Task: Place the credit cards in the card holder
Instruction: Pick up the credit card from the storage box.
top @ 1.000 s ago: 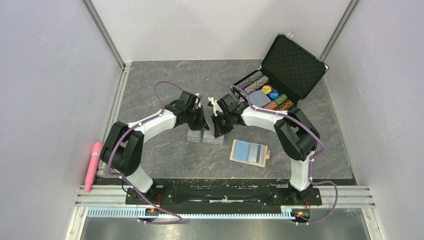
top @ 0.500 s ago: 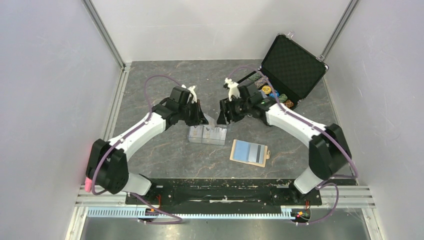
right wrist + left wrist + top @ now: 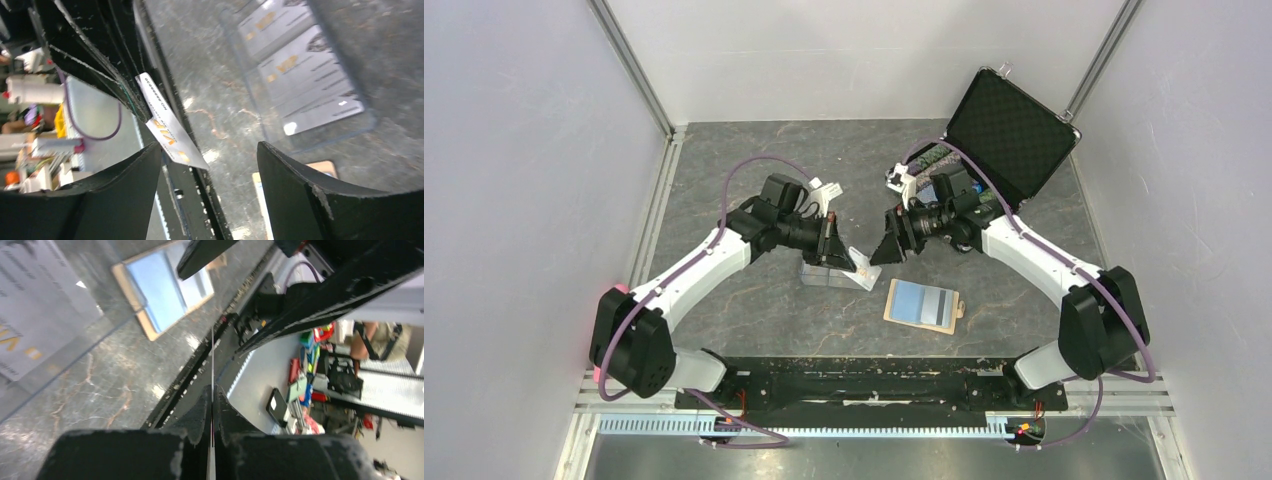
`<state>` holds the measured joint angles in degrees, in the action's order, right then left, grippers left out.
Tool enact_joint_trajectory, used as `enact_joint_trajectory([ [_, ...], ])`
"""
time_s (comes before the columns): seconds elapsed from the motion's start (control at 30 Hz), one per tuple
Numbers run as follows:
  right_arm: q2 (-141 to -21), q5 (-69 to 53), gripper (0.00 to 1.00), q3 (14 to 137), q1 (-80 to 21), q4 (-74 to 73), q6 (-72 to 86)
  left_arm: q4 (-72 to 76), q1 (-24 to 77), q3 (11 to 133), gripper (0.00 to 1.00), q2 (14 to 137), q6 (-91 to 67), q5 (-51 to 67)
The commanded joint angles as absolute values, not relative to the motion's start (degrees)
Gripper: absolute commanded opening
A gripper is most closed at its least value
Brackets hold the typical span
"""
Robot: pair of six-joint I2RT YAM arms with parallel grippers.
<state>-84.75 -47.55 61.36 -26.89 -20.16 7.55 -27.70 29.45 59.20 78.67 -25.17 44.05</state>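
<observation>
My left gripper [image 3: 840, 257] is shut on one credit card [image 3: 861, 277]. The left wrist view shows that card edge-on [image 3: 212, 360] between the pads; the right wrist view shows its printed face [image 3: 170, 137]. My right gripper [image 3: 888, 247] is open and empty, facing the held card from the right, a short way off [image 3: 209, 150]. More credit cards [image 3: 300, 75] lie in a clear box [image 3: 820, 275] under the left gripper. The card holder [image 3: 922, 304] lies open and flat, blue lining up, in front of the right gripper; it also shows in the left wrist view [image 3: 165, 287].
An open black poker-chip case [image 3: 1009, 125] stands at the back right, behind the right arm. Metal rails [image 3: 654, 200] run along the left side, and the mounting bar [image 3: 864, 385] lies along the near edge. Grey walls close in on both sides.
The right gripper has opened and drawn back to the right, away from the card. The left gripper stays shut on the card and has turned toward the card holder.
</observation>
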Motion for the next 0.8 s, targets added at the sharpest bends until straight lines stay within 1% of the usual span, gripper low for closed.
enact_joint_trajectory([
  [0.0,-82.35,-60.10,0.71,59.01,-27.05,-17.14,5.10,-28.21,30.72,58.47,0.02,76.99,-20.57,54.82],
  [0.1,-82.22,-63.83,0.65,58.13,-27.28,-15.09,6.03,-28.37,31.76,58.36,0.02,77.18,-20.38,55.97],
  [0.23,-82.44,-66.79,0.49,58.03,-27.51,-14.84,6.12,-29.37,32.65,59.19,0.02,77.63,-20.16,54.36],
  [0.37,-82.83,-69.18,0.43,57.58,-28.36,-14.92,5.72,-29.36,32.96,60.00,0.03,77.67,-20.30,52.88],
  [0.57,-83.93,-70.71,0.41,57.56,-30.55,-15.00,5.40,-29.31,33.49,61.81,0.04,78.90,-20.13,52.83],
  [0.63,-84.30,-70.88,0.36,57.63,-30.97,-14.94,5.32,-29.03,33.57,62.30,0.03,79.15,-20.13,52.73],
  [0.7,-84.59,-70.53,0.25,57.63,-31.29,-14.91,5.26,-29.01,33.57,62.58,0.05,79.41,-20.13,52.31],
  [0.77,-84.64,-69.94,0.11,57.65,-31.29,-14.94,5.23,-29.00,33.57,62.73,0.08,79.61,-20.04,51.83],
])
